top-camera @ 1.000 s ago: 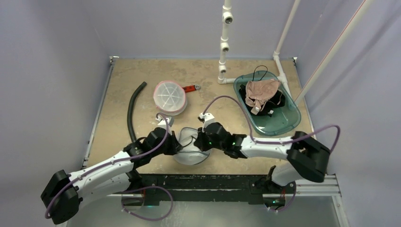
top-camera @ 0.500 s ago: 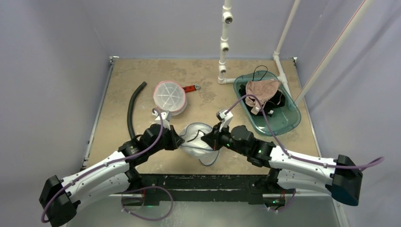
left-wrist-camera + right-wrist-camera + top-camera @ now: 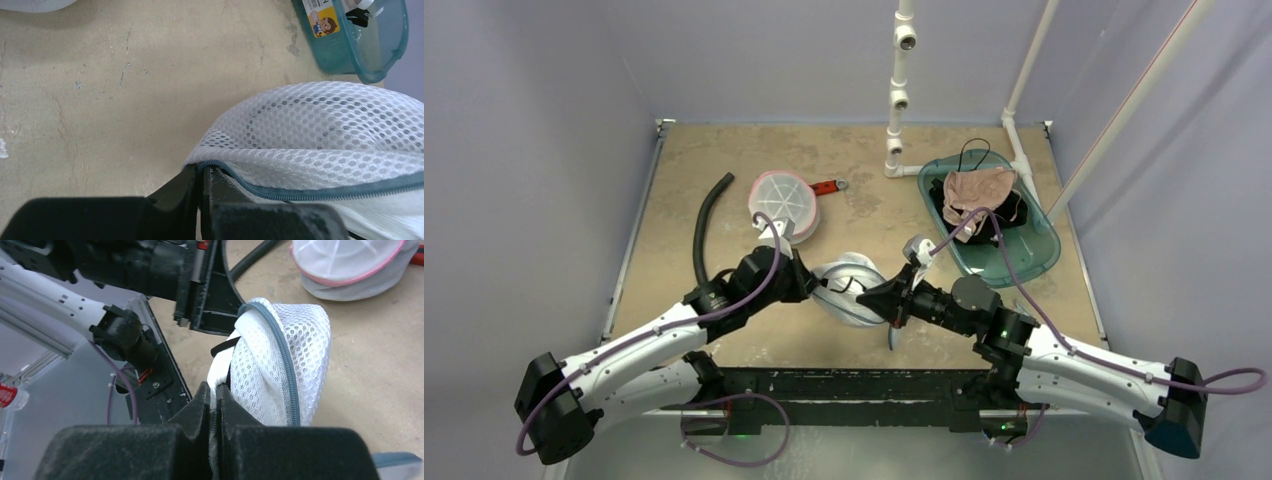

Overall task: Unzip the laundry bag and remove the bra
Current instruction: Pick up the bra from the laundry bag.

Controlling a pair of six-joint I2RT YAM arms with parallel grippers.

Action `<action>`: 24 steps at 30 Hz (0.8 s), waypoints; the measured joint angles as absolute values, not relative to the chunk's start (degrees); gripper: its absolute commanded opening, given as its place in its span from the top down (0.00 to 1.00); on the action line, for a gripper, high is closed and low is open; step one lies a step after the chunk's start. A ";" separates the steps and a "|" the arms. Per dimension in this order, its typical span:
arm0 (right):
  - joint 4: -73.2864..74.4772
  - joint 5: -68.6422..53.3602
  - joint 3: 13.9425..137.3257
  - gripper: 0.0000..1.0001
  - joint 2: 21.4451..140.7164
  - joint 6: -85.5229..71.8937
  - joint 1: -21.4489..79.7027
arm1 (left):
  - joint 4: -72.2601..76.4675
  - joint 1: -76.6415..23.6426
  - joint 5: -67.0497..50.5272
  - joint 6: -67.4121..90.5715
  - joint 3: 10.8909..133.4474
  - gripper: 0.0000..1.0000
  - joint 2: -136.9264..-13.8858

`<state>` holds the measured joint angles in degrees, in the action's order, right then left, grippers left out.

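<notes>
We're at the near middle of the table (image 3: 724,150), where the laundry bag (image 3: 849,282) — white mesh with a teal zip (image 3: 327,194) — hangs stretched between the two arms. The left gripper (image 3: 802,283) has its fingers clamped tight on the bag's left end, right at the zip's edge. From its wrist view we see the mesh bulging out to the right of the pinch. The right gripper (image 3: 886,297) comes in from the other side, jaws nipped down on a fold of white mesh at the bag's right end. Whether the bag touches the tabletop, we cannot tell.

A dark looped shape (image 3: 280,107) shows through the mesh, and a black strap (image 3: 225,346) pokes out beside the zip. We can't say for certain that it's the bra.

Farther back and to the left sits a second mesh bag (image 3: 782,205) with pink trim, and a black hose (image 3: 704,235) curves along left of it. At the far right a teal tub (image 3: 1034,262) holds beige and black garments (image 3: 977,190), just beside the white pipe frame (image 3: 897,100).
</notes>
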<state>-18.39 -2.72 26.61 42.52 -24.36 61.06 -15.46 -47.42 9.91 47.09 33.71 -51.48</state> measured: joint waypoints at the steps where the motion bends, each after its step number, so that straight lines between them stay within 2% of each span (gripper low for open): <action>1: -18.39 -3.11 26.61 1.00 42.04 -24.32 61.06 | -15.42 -47.44 10.00 46.94 34.02 1.00 -52.23; 10: -18.28 -7.99 26.46 1.00 39.64 -22.57 60.69 | -14.94 -47.62 11.77 46.41 36.91 1.00 -56.93; 17: -18.39 -16.10 27.75 1.00 42.59 -20.43 60.62 | -16.12 -47.37 15.03 44.21 41.12 1.00 -59.42; 24: -19.57 -13.74 28.29 1.00 40.51 -20.51 60.62 | -16.03 -46.85 15.03 42.81 43.77 1.00 -62.89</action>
